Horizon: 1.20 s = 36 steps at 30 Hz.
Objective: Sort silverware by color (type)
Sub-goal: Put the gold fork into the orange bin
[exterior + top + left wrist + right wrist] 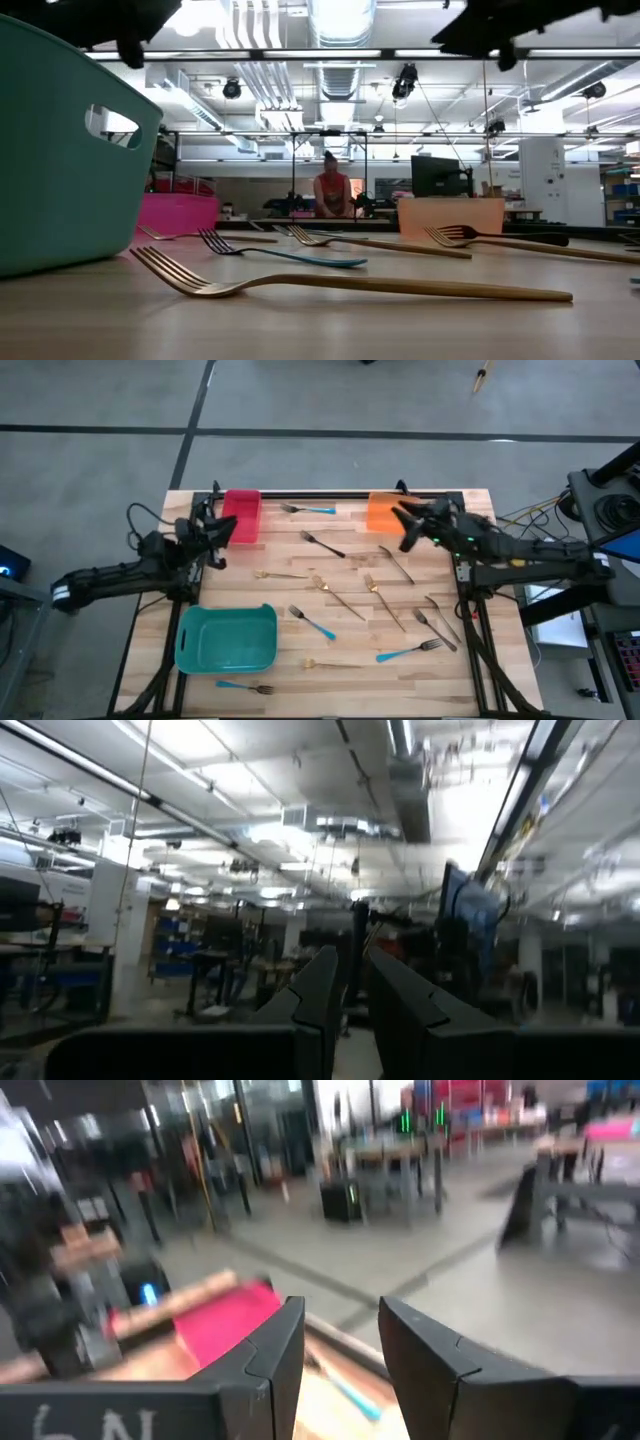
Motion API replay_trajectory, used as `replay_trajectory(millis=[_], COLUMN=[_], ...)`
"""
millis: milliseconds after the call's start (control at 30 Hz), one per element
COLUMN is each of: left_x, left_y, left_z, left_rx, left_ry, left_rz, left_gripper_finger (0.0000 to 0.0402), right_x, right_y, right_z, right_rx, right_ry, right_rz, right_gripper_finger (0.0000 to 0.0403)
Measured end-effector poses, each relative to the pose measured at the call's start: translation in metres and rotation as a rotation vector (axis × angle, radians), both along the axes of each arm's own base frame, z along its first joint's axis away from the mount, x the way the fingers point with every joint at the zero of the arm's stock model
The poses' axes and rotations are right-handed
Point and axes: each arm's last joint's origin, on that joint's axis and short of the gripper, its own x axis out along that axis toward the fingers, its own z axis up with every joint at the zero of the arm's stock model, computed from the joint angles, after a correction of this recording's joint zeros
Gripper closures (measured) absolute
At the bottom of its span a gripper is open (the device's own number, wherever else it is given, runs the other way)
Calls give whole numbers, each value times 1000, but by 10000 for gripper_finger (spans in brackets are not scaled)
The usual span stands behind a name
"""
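Forks lie flat and scattered over the wooden table. Blue-handled ones are at the far edge (310, 509), mid-table (315, 623), right (408, 652) and near edge (245, 686). Gold forks (335, 597) (385, 600) and dark grey forks (322, 543) (435, 628) lie between them. My left gripper (225, 532) hovers beside the red bin, tipped upward, with a narrow gap between its fingers (350, 965). My right gripper (405, 528) hovers by the orange bin, open and empty (340, 1320). Neither touches a fork.
Red bin (241, 515) and orange bin (382, 513) stand at the far edge, and a teal bin (227, 638) at the near left. In the low view a gold fork (350, 285) lies nearest, beside the teal bin's wall (60, 150). A person stands far behind the table.
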Motion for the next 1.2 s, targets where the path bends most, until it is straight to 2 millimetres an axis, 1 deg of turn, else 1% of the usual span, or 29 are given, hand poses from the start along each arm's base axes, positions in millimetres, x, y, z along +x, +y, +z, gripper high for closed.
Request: replay_trajectory(millis=[67, 133, 200, 267, 333, 400, 467, 633, 700, 767, 867, 1033, 1100, 1200], left_x=[7, 14, 20, 25, 29, 31, 33, 34, 33, 34, 35, 32, 30, 27], left_y=[3, 6, 9, 13, 16, 17, 18, 18, 18, 18, 19, 18, 17, 16], left_z=[12, 24, 36, 46, 54, 60, 65, 67, 65, 61, 53, 57, 58, 59], left_rx=[30, 54, 82, 96, 102, 125, 161, 226, 244, 242, 201, 207, 222, 227], left_ry=[70, 175, 295, 412, 485, 506, 509, 542, 548, 564, 579, 535, 535, 535], left_rz=[27, 55, 94, 146, 202, 223, 235, 260, 266, 263, 247, 254, 259, 261], left_gripper_finger=[364, 364, 364, 364, 364, 364, 364, 364, 364, 364, 364, 364, 364, 364], right_x=[11, 21, 29, 36, 43, 50, 54, 68, 75, 82, 95, 114, 120, 129], right_y=[-2, -3, -5, -6, -7, -8, -9, -11, -12, -13, -14, -12, -10, -8], right_z=[7, 13, 25, 28, 32, 32, 39, 43, 40, 39, 34, 21, 14, -3], right_rx=[15, 22, 24, 36, 54, 97, 147, 233, 247, 303, 415, 652, 749, 894], right_ry=[74, 145, 162, 232, 278, 333, 339, 422, 466, 449, 434, 487, 524, 599], right_rz=[2, 7, 2, 0, -2, -8, -25, -62, -58, -63, -69, -7, 21, 48], right_gripper_finger=[282, 282, 282, 282, 282, 282, 282, 282, 282, 282, 282, 282, 282, 282])
